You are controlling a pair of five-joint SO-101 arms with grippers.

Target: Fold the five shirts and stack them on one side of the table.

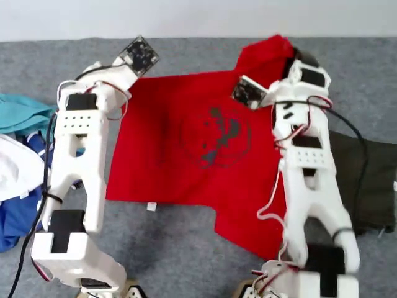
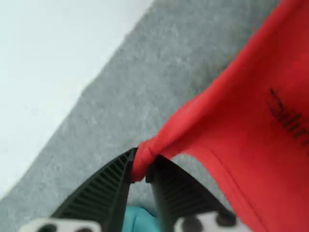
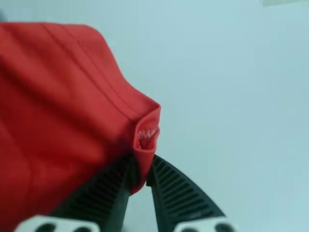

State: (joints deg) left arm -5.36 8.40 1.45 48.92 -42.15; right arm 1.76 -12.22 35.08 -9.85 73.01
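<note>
A red shirt [image 1: 186, 155] lies spread over the middle of the grey surface [image 1: 186, 248], its dark print [image 1: 217, 136] facing up. A small white label [image 1: 151, 207] shows at the hem that faces the near edge. One lower corner of the shirt hangs toward the near edge beside the right arm's base.

The left claw [image 2: 140, 166] is closed on a bunched corner of the red shirt. Its two black ribbed fingers [image 2: 104, 186] pinch the fabric between their tips. That corner sits toward the far left of the surface, and the cloth runs taut away from the pinch. A bit of teal fabric shows just beneath the claw in the left wrist view.

The right claw [image 3: 140, 166] is also shut on the red shirt, clamping a stitched hem corner between its fingers [image 3: 178, 191]. From the high view, this corner is lifted into a peak near the far edge, against the pale wall behind, while the left claw holds its corner up too.

Along the left edge of the surface a loose heap holds a teal shirt [image 1: 22, 115], a white shirt [image 1: 15, 167] and a blue shirt [image 1: 15, 214], crumpled and overlapping, partly behind the left arm. At the right edge a dark shirt [image 1: 366, 180] lies flat, its inner side hidden behind the right arm.
</note>
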